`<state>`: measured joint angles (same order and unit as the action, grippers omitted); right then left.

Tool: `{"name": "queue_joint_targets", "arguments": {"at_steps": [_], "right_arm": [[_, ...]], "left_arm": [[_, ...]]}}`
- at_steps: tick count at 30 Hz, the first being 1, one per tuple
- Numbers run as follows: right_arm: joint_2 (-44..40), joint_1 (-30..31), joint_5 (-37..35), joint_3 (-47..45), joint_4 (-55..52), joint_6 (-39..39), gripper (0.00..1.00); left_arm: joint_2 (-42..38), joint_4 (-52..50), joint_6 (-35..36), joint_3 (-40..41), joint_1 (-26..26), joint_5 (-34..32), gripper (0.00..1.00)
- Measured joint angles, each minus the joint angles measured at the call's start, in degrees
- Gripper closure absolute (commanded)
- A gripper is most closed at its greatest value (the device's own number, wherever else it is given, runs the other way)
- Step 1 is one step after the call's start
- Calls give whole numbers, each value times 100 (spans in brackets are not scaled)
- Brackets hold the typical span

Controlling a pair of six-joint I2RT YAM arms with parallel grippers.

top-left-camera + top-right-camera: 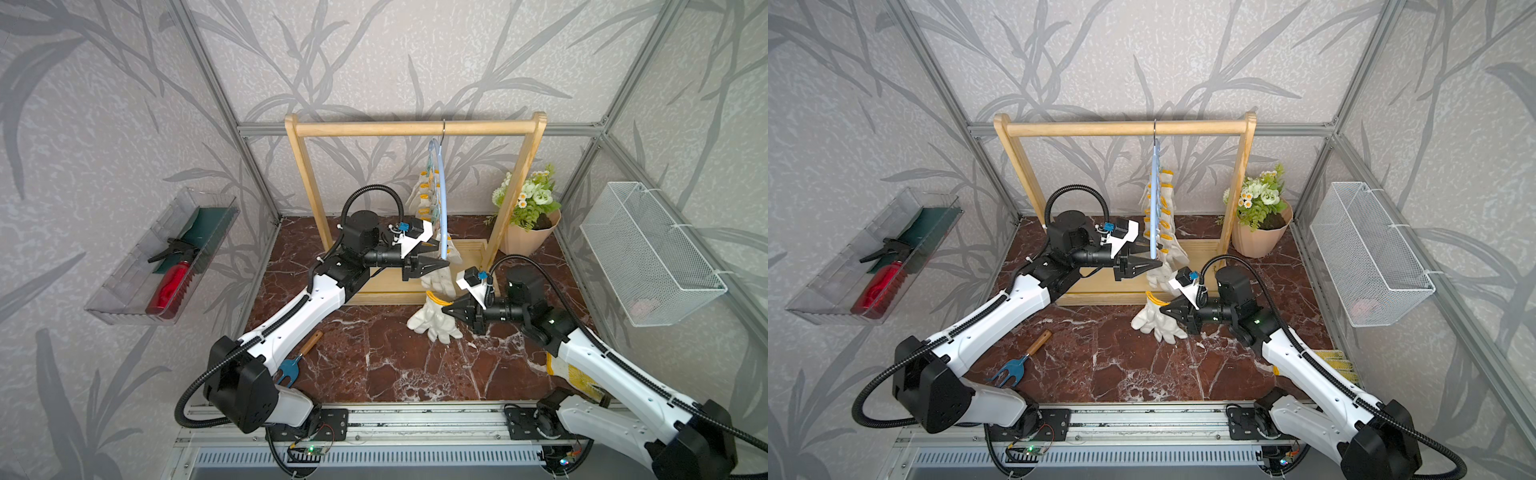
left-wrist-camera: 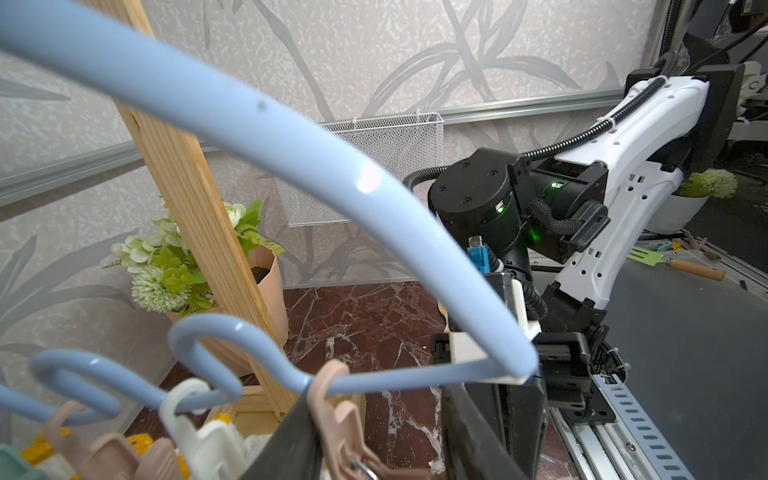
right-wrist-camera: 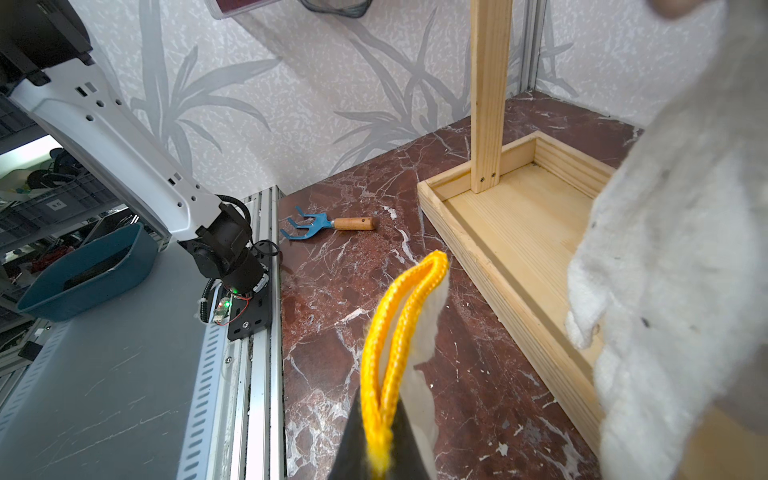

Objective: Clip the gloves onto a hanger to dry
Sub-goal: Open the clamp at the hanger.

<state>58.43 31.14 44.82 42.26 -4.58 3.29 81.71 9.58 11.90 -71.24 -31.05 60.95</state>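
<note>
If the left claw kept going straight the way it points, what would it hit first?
The pink clip on the blue hanger, already between the left gripper's jaws; beyond, probably the right arm's wrist.

White gloves clipped on blue hanger, another glove unclipped

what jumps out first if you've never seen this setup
The blue hanger hangs from the wooden rack at the back, with clipped gloves in a row along it. The left gripper sits at its lower end, and just in front the right gripper pinches a loose glove by its yellow cuff.
</note>
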Motion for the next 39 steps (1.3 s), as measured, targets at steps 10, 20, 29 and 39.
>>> {"name": "queue_joint_targets", "arguments": {"at_steps": [10,20,29,39], "right_arm": [[-2,0,-33,-4,4,-24,100],[-15,0,-118,-52,48,-24,100],[39,-55,-192,-76,282,-31,100],[446,-459,286,109,752,-212,100]], "left_arm": [[-20,-61,11,2,0,129,58],[-20,-57,7,2,0,0,73],[-105,-101,7,7,4,-127,90],[-289,-149,13,72,4,-264,100]]}}
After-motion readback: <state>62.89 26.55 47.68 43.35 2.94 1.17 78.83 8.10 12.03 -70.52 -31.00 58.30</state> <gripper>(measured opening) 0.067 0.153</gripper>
